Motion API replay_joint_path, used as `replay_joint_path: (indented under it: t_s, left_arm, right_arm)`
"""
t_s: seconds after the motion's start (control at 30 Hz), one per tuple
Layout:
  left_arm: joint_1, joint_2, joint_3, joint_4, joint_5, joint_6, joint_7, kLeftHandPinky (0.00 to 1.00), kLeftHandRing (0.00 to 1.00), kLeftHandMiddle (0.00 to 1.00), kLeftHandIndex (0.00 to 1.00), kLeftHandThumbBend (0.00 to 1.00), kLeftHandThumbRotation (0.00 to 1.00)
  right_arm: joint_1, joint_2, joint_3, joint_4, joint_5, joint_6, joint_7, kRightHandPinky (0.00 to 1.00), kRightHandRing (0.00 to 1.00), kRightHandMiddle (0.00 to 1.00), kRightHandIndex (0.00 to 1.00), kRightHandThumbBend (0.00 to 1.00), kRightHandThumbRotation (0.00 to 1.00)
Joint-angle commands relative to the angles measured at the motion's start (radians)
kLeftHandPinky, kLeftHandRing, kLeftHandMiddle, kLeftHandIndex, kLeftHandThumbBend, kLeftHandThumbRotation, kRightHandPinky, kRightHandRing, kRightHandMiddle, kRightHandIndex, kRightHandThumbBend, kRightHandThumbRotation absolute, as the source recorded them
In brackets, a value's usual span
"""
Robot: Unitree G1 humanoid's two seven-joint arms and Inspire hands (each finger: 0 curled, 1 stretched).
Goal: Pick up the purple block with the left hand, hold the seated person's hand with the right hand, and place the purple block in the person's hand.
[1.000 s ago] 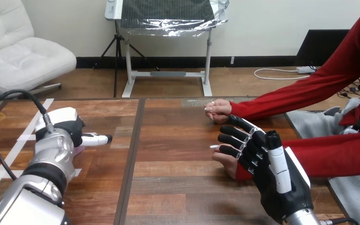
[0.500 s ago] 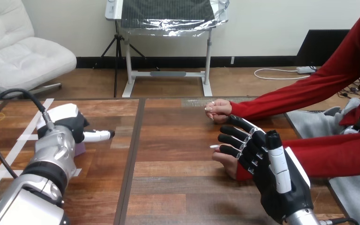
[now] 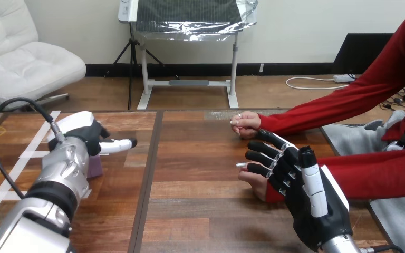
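Covering purple block, left robot hand, grip unclear; right robot hand open atop person's hand.

Open tabletop separates the left hand from the right hand.

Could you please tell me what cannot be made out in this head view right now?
1. Purple block: mostly hidden behind the left arm's wrist, so its full shape is unclear.
2. Whether the left hand holds the block: the hand's own back and wrist cover any contact.
3. Whether the right hand grips the person's nearer hand: the right hand lies over it and covers part of it.
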Motion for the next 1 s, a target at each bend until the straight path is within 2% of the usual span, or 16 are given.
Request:
replay_joint_path:
  t_s: [0.0,0.23,0.57,0.7,0.97]
  left_arm:
    - [0.031,0.027,0.015,-0.116,-0.014,0.013,-0.027,1.00,0.83,0.80,0.87,0.60,0.77]
    - [0.085,0.049,0.038,-0.262,-0.032,0.058,-0.071,1.00,0.87,0.84,0.92,0.59,0.78]
    - [0.166,0.078,0.085,-0.470,-0.063,0.107,-0.142,1.00,0.89,0.87,0.94,0.56,0.77]
    - [0.197,0.087,0.100,-0.567,-0.062,0.148,-0.174,1.00,0.89,0.87,0.94,0.55,0.76]
    - [0.243,0.090,0.134,-0.682,-0.074,0.175,-0.177,1.00,0.87,0.87,0.93,0.55,0.72]
  right_arm:
    - [-0.062,-0.008,0.001,-0.032,-0.001,-0.020,-0.001,0.79,0.80,0.79,0.81,0.89,0.86]
    - [-0.065,-0.008,-0.001,-0.022,0.000,-0.028,0.004,0.81,0.81,0.80,0.81,0.87,0.86]
    - [-0.069,-0.007,0.000,-0.020,-0.004,-0.025,-0.002,0.81,0.80,0.79,0.81,0.88,0.87]
    - [-0.069,-0.006,-0.001,-0.021,0.003,-0.018,-0.001,0.80,0.80,0.79,0.81,0.88,0.86]
    - [-0.071,-0.007,-0.001,-0.021,0.003,-0.015,0.000,0.80,0.81,0.80,0.81,0.89,0.86]
